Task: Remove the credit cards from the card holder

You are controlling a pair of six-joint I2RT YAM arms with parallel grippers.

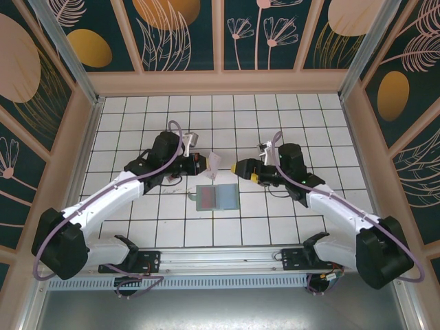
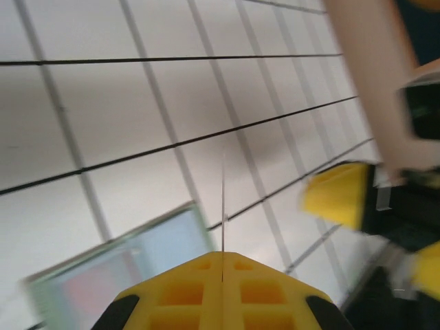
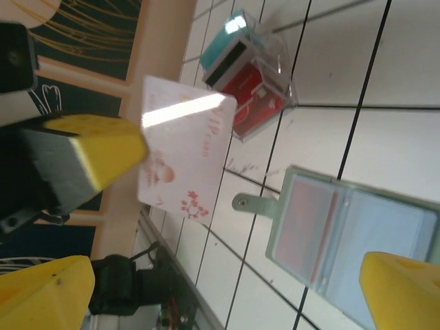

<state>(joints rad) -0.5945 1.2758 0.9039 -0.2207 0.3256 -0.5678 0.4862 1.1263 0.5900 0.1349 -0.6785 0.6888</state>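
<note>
The card holder (image 1: 215, 197) lies open on the tiles between the arms, with a reddish card in its left pocket (image 3: 306, 223); it is blurred in the left wrist view (image 2: 130, 258). My left gripper (image 1: 204, 165) (image 2: 222, 265) is shut on a pale credit card (image 1: 214, 163) printed with red flowers (image 3: 182, 155), held up above the holder and seen edge-on (image 2: 223, 206). My right gripper (image 1: 237, 167) (image 3: 223, 295) stands open just right of that card and does not touch it. A teal card (image 3: 227, 45) and a red card (image 3: 258, 96) lie together on the tiles beyond.
The wooden frame and patterned walls (image 1: 220, 82) ring the tiled floor. Along the near edge runs the metal rail (image 1: 220, 258) with both arm bases. The holder's snap tab (image 3: 251, 203) sticks out towards the left arm.
</note>
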